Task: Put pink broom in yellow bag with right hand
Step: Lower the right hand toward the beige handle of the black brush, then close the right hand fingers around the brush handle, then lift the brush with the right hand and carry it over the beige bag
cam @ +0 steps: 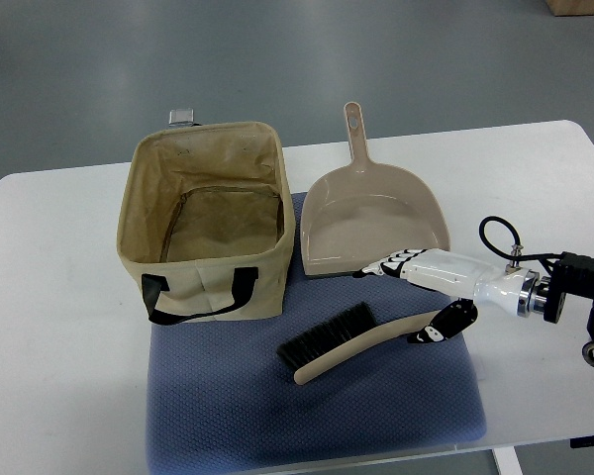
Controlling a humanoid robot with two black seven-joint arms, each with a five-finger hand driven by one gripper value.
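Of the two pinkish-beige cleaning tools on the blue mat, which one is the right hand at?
The broom, the bristled one lying nearest the camera; the right hand is at its handle end. The dustpan lies behind, bristle-free.

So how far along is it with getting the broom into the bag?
Nothing is finished yet. The broom lies on the blue mat, outside the bag. The right hand is at its handle end, thumb against it, not clearly gripping. Grasping, lifting and dropping it in remain.

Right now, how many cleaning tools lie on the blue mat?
2. The broom lies at the mat's front, beside the right hand. The dustpan lies behind it, right of the bag, only partly on the mat. The bag looks empty.
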